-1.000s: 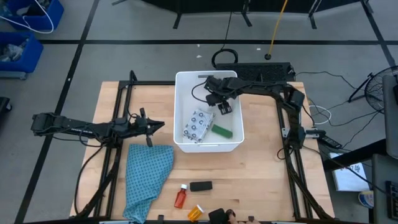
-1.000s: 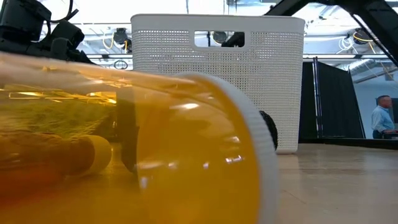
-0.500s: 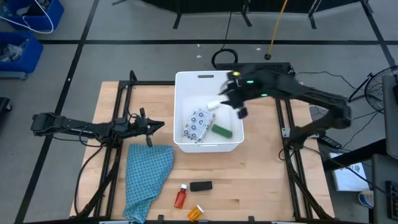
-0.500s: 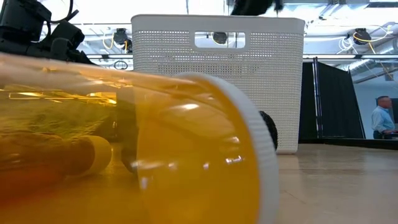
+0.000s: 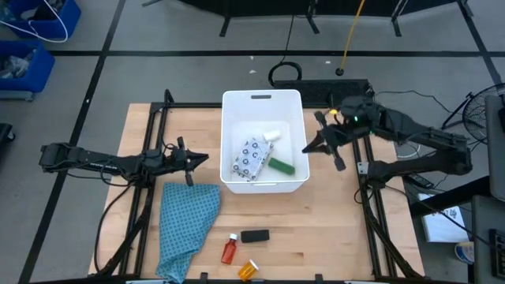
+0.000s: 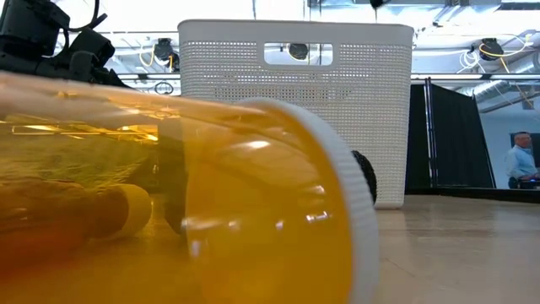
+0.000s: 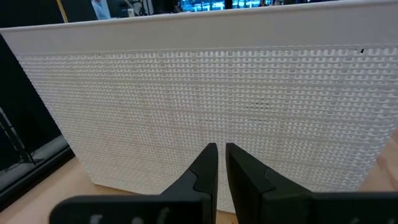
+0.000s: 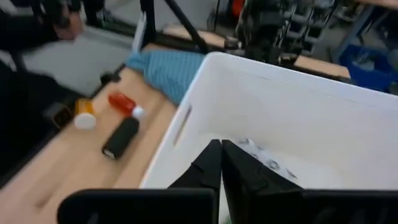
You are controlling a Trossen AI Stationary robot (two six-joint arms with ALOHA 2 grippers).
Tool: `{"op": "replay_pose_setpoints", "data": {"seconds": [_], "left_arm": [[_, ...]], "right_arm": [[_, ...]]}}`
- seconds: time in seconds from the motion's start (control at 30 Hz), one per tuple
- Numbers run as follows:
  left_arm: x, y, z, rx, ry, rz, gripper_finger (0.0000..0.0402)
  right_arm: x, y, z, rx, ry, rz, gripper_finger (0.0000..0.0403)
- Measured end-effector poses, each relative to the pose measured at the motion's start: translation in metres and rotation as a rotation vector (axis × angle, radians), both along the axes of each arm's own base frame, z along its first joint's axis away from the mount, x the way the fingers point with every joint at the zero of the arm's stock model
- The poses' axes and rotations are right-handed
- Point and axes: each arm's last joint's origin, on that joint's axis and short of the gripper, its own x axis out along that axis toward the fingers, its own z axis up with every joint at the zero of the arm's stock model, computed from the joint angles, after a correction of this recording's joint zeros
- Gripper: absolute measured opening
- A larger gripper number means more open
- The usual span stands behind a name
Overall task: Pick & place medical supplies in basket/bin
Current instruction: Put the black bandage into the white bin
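High view, looking straight down: the white tub (image 5: 263,99) is sitting at the far middle of the wooden surface (image 5: 331,221), already holding three supplies, the dotted white packet (image 5: 252,158), the green block (image 5: 282,166) and the small white cylinder (image 5: 271,136). The right gripper (image 5: 310,149) is hanging at the tub's right rim with its fingers pressed together and nothing between them. The left gripper (image 5: 203,160) is waiting just left of the tub, above the far end of the teal cloth (image 5: 186,225), fingers (image 7: 208,163) likewise nearly together and empty, as its wrist view is showing against the tub's mesh wall.

Three supplies are lying at the near edge of the surface, well apart from the tub: the black block (image 5: 254,235), the red bottle (image 5: 230,249) just left of it, and the orange bottle (image 5: 248,270) nearest of all, so close to the low camera that it is filling most of that view.

The step in hand is likely the right arm heading back to its resting spot. To do it well, the arm is needing to clear the tub's tall wall before swinging away to the right. The bottles, lying on their sides, are probably prone to rolling if nudged.
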Motion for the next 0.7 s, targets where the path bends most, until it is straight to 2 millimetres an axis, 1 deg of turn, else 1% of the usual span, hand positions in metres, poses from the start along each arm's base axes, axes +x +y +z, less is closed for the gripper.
{"op": "replay_pose_setpoints", "data": {"seconds": [0.2, 0.27, 0.33, 0.47, 0.6, 0.7], "left_arm": [[0.000, 0.000, 0.000, 0.011, 0.003, -0.001, 0.0037], [0.000, 0.000, 0.000, -0.006, -0.002, 0.001, 0.0037], [0.000, 0.000, 0.000, -0.031, -0.009, 0.003, 0.0037], [0.000, 0.000, 0.000, -0.062, -0.017, 0.006, 0.0037], [0.000, 0.000, 0.000, -0.098, -0.026, 0.009, 0.0037], [0.000, 0.000, -0.001, -0.111, -0.025, 0.011, 0.0037]], "right_arm": [[-0.017, 0.013, -0.053, 0.098, -0.225, -0.071, 0.0001], [-0.024, 0.015, -0.072, 0.119, -0.265, -0.095, 0.0001], [-0.029, 0.017, -0.087, 0.138, -0.304, -0.095, 0.0001], [-0.037, 0.018, -0.106, 0.160, -0.318, -0.121, 0.0000], [-0.045, 0.017, -0.112, 0.174, -0.334, -0.219, 0.0000], [-0.051, 0.020, -0.119, 0.177, -0.341, -0.227, 0.0000]]}}
